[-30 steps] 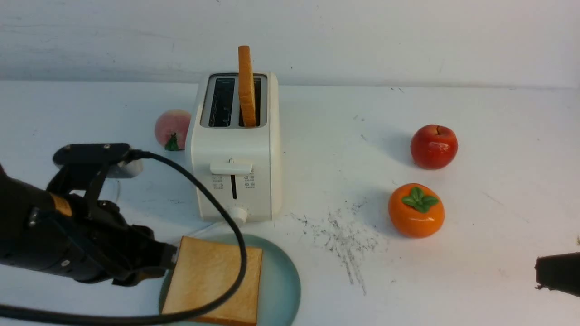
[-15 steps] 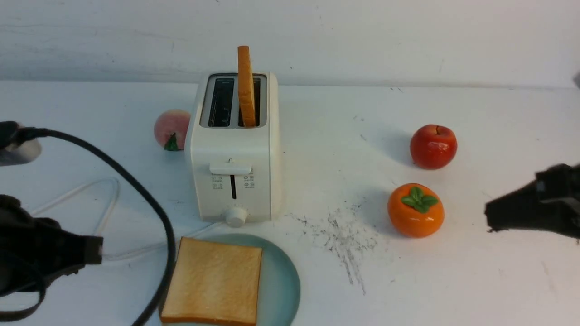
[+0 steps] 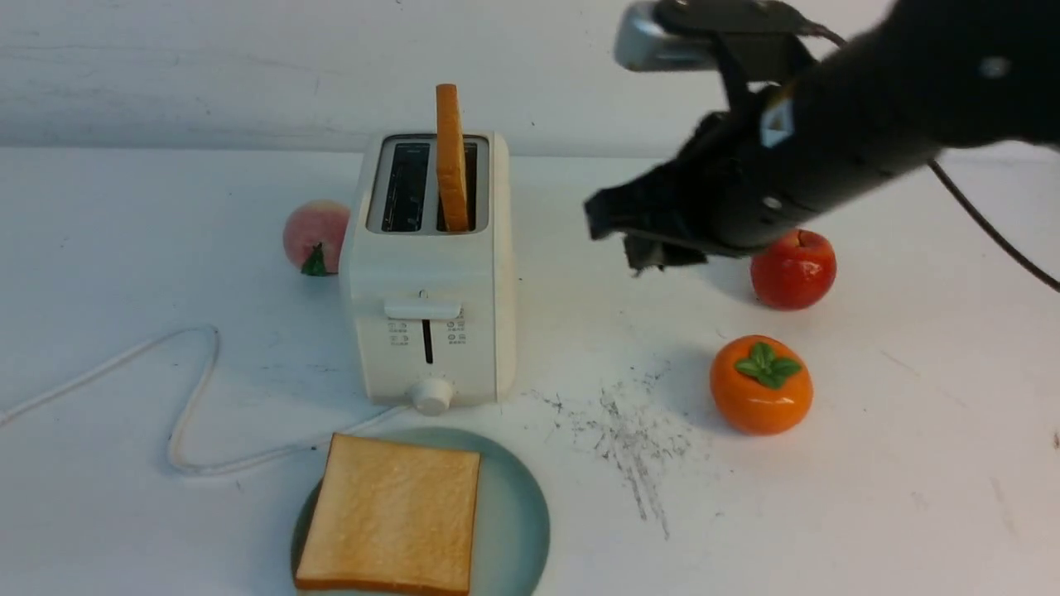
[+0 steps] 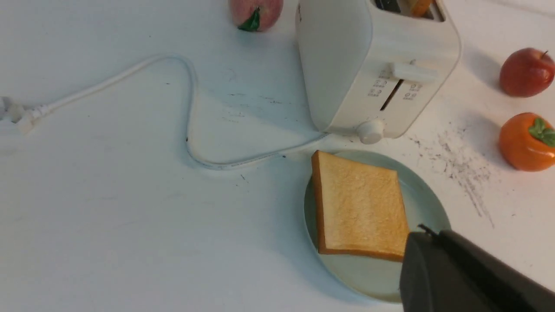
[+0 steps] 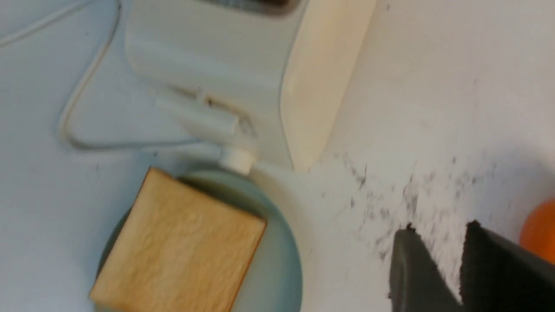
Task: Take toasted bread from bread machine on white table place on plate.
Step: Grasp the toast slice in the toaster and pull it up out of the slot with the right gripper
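Observation:
The white bread machine point(image 3: 431, 273) stands mid-table with one slice of toasted bread point(image 3: 450, 157) upright in its right slot; the left slot is empty. A second slice point(image 3: 389, 517) lies flat on the pale blue-green plate point(image 3: 515, 513) in front of it. My right gripper point(image 3: 621, 240) hangs open and empty in the air to the right of the toaster, about level with its top. In the right wrist view its fingers point(image 5: 409, 242) are apart above the scuffed table. My left gripper point(image 4: 422, 236) is out of the front view. It looks shut and empty, raised well above the plate.
A peach point(image 3: 316, 234) sits just left of the toaster. A red apple point(image 3: 792, 267) and an orange persimmon point(image 3: 760, 383) sit on the right, below my right arm. The white cord point(image 3: 190, 397) loops across the left of the table. Dark scuffs point(image 3: 629, 430) mark the table.
My left arm let go of the slice on the plate and drew back out of the front view. My right arm rose from the lower right and swung in toward the toaster.

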Robot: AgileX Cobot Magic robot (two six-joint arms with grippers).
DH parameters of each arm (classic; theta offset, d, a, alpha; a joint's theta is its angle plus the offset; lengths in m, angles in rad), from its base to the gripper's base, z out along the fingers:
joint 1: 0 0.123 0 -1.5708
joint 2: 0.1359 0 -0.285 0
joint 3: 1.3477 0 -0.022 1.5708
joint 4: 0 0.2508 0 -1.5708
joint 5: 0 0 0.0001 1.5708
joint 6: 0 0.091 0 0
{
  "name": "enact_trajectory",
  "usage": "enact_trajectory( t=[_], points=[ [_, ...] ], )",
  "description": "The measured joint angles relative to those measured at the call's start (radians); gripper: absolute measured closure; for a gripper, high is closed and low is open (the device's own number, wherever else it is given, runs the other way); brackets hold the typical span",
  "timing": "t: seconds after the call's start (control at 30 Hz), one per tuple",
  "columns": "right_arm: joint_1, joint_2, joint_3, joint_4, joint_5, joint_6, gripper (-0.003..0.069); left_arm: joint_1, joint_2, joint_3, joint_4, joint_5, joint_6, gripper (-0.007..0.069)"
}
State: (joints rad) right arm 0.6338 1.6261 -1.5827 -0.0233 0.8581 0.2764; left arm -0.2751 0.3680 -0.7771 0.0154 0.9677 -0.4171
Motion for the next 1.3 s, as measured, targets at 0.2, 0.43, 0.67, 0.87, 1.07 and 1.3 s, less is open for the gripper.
enact_trajectory(
  t=[0.2,0.43,0.67,0.87,1.07,1.3],
  points=[
    [0.052,0.239,-0.301,-0.131,-0.029,0.055,0.0191,0.0,-0.109,0.0,0.024,0.126,-0.048,0.0638],
    [0.055,0.427,-0.513,-0.154,-0.143,0.055,0.0049,0.0,-0.129,0.0,0.058,0.218,-0.062,0.0638],
    [0.055,0.543,-0.539,-0.175,-0.328,0.056,0.0139,0.0,-0.129,0.0,0.087,0.27,-0.062,0.0638],
    [0.045,0.593,-0.539,-0.275,-0.309,0.128,0.0369,0.0,-0.13,0.0,0.09,0.286,-0.062,0.0638],
    [0.045,0.574,-0.539,-0.292,-0.28,0.154,0.0546,0.0,-0.148,0.0,0.09,0.286,-0.062,0.0638],
    [0.046,0.4,-0.538,-0.253,-0.139,0.117,0.0542,0.0,-0.15,0.0,0.09,0.286,-0.062,0.0638]
  ],
)
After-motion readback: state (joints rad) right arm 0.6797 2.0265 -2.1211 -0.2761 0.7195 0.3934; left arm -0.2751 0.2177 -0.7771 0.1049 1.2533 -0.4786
